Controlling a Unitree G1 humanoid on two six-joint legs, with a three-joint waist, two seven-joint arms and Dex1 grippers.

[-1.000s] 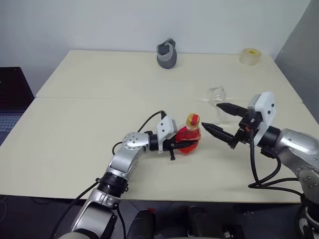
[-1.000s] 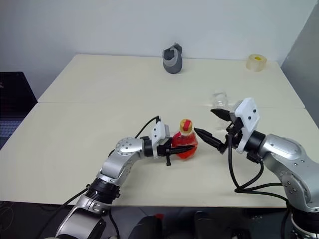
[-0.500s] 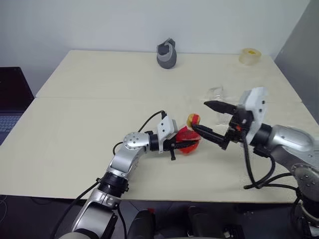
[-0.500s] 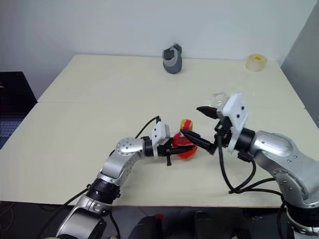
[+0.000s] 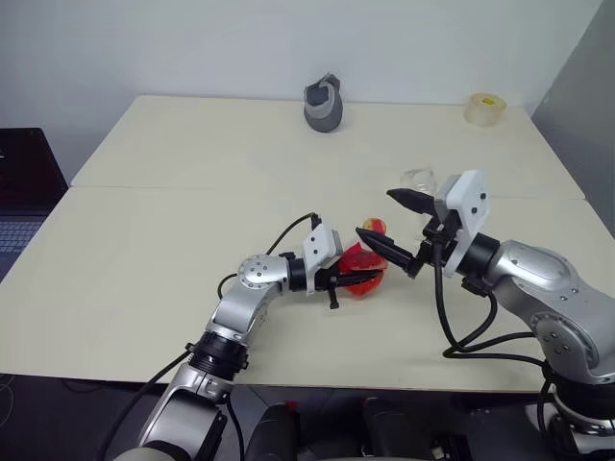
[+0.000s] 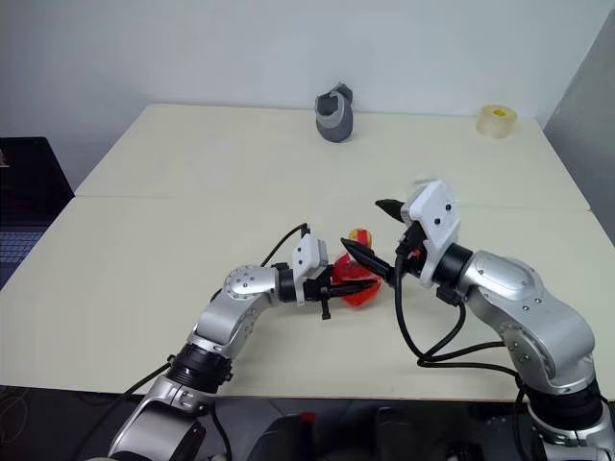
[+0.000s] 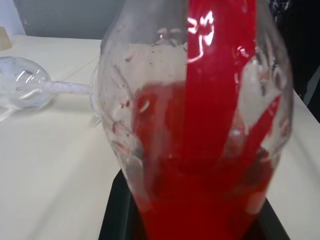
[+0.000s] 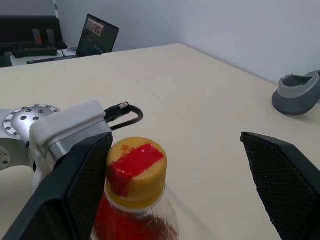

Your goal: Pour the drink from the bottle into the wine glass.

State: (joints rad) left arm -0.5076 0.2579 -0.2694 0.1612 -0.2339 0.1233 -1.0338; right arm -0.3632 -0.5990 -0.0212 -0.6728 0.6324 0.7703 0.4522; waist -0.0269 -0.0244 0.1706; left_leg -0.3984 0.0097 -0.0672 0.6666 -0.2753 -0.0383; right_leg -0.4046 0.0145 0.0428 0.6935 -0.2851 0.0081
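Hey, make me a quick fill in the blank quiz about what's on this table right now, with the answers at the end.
1. The left gripper is shut on the ____.
2. The right gripper has open jaws on either side of the bottle's yellow-and-red ____.
3. The drink inside is coloured ____.
4. The wine glass is lying on its ____ on the table.

Missing words: bottle; cap; red; side

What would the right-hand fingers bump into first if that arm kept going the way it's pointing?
Most likely the bottle's cap. The right gripper is open with its fingers either side of the cap, and the left gripper holds the bottle below it.
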